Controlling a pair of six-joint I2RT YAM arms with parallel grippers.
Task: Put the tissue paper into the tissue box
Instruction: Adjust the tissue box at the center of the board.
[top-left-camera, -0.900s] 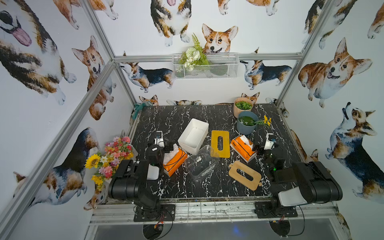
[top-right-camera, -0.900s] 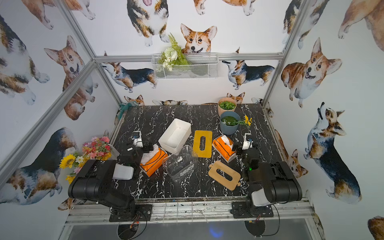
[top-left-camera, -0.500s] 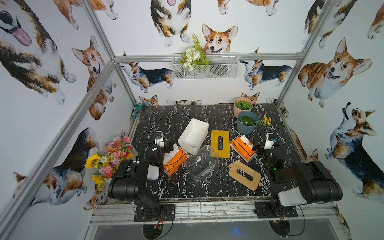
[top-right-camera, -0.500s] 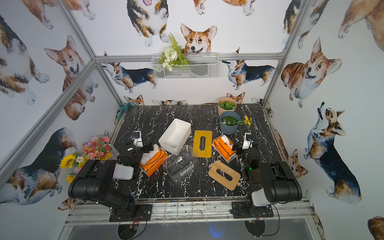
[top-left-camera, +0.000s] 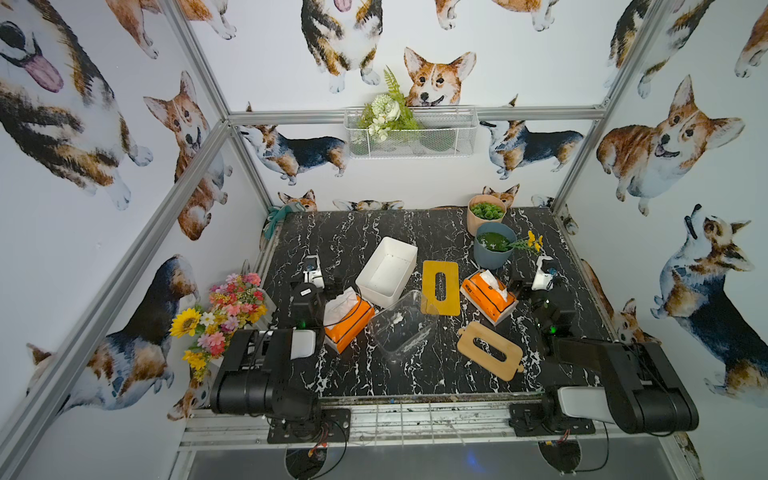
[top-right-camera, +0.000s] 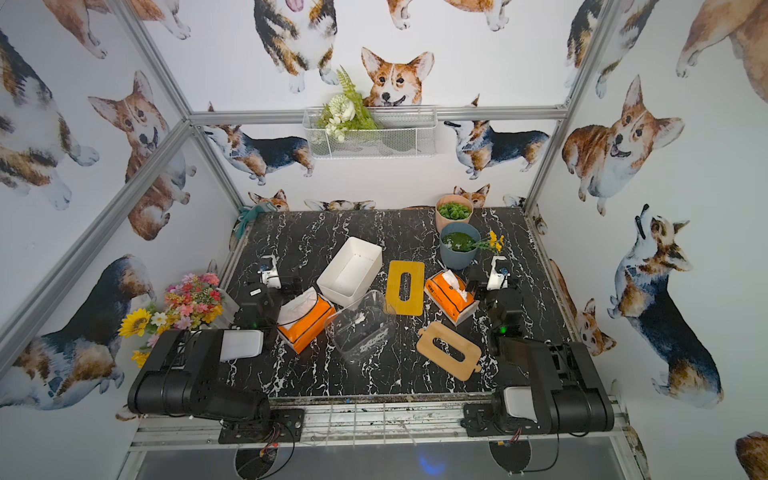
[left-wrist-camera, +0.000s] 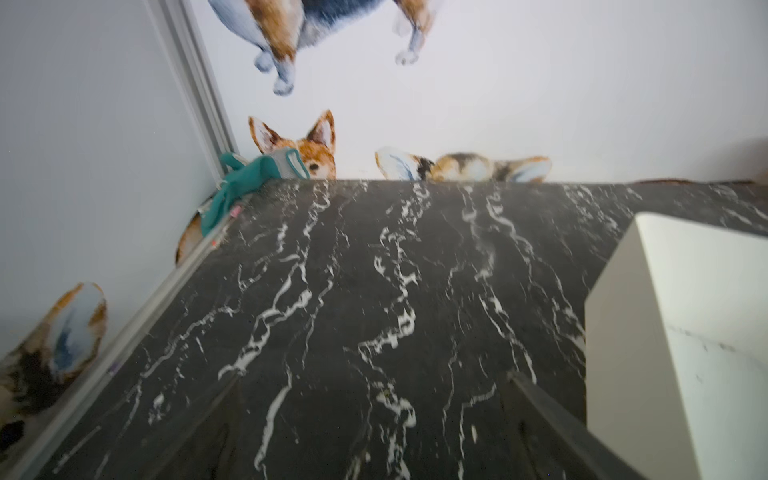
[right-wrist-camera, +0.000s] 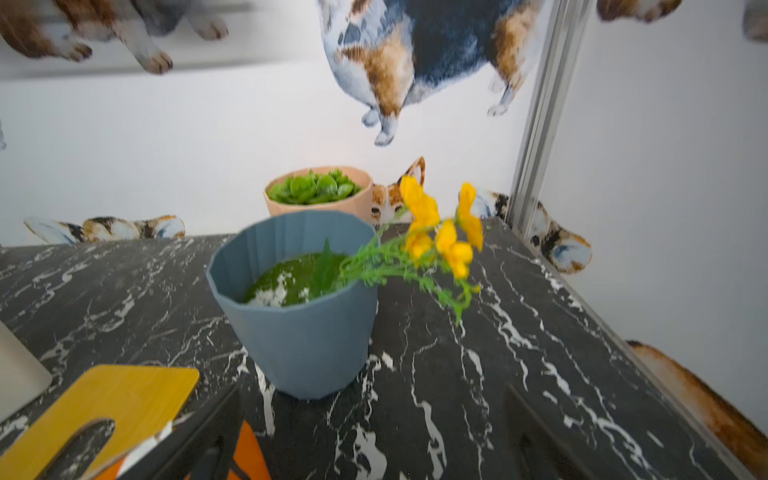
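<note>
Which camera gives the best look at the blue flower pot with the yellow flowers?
The right wrist view: the blue flower pot stands close and central, its ribbed side, green filling and yellow flowers all plain. Both top views show it small, from above. The left wrist view misses it.

The left arm (top-left-camera: 257, 374) and right arm (top-left-camera: 631, 382) are black, with white panels (top-left-camera: 302, 344) and small green lights (top-left-camera: 552, 329)
</note>
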